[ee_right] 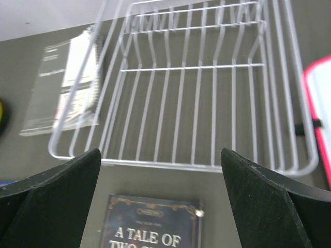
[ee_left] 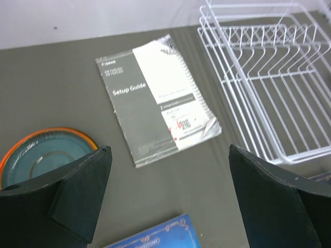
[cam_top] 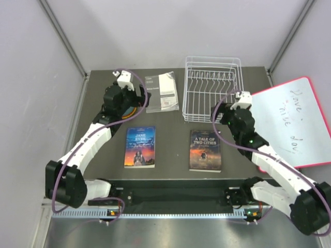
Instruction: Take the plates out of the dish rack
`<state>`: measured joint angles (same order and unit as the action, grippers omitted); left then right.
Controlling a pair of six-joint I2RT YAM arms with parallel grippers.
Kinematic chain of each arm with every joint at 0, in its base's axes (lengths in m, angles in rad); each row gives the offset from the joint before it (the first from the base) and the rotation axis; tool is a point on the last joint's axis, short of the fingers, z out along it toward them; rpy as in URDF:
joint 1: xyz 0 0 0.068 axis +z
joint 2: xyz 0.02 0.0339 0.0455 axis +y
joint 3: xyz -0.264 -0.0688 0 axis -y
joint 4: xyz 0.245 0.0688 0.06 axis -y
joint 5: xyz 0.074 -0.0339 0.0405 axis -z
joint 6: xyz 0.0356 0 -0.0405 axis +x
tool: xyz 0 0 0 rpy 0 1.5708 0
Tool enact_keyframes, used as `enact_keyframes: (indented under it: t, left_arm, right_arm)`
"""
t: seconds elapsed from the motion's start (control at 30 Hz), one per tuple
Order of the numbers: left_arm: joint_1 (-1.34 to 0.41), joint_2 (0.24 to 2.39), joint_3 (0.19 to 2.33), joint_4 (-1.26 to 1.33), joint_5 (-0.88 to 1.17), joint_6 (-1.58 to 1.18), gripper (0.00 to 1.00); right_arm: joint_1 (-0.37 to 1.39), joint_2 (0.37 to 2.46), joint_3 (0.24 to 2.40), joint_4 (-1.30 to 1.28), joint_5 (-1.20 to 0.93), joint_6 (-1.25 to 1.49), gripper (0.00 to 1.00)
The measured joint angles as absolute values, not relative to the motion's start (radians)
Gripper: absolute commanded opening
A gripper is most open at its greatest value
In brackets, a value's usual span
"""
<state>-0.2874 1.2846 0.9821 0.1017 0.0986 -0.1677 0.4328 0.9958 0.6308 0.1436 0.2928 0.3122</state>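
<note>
We find the dish rack (cam_top: 212,88) at the far side of the table (cam_top: 170,134), right of centre. It stands empty, its wire base and divider prongs showing bare in both wrist views.

The plates (ee_left: 45,155) lie piled on the table at the far left, well apart from the rack, with the Setup Guide booklet (ee_left: 155,98) between the two. We make out a teal-grey plate nested in an orange one. Whether others lie beneath we cannot tell, as the left arm covers most of the pile from above.

The left claw (ee_left: 169,152) hangs over the table just beside the plates, on their booklet side. Its jaws are spread wide and hold nothing. The right claw (ee_right: 160,155) hangs at the near edge of the rack, above the far end of A Tale of Two Cities (ee_right: 152,230). Its jaws are likewise fully apart and empty.

Jane Eyre (cam_top: 140,146) lies toward the front, to the left of the other book. A red-framed whiteboard (cam_top: 292,121) lies just to the right of the rack.
</note>
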Motion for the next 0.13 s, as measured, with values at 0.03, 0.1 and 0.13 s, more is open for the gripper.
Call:
enact_keyframes:
  t: [0.03,0.1,0.13]
  left_arm:
    - [-0.297,1.274,0.964,0.105,0.083,-0.158,0.99]
    - [-0.312,1.255,0.927,0.11,0.057,-0.145,0.99]
    - [-0.319,1.25,0.913,0.11,0.041,-0.138,0.99]
  right_arm:
    - [0.439,0.968,0.603,0.141,0.326,0.308,1.0]
    - [0.447,0.926,0.559,0.141,0.379,0.302,1.0]
    - [0.449,0.915,0.546,0.141,0.396,0.3,1.0]
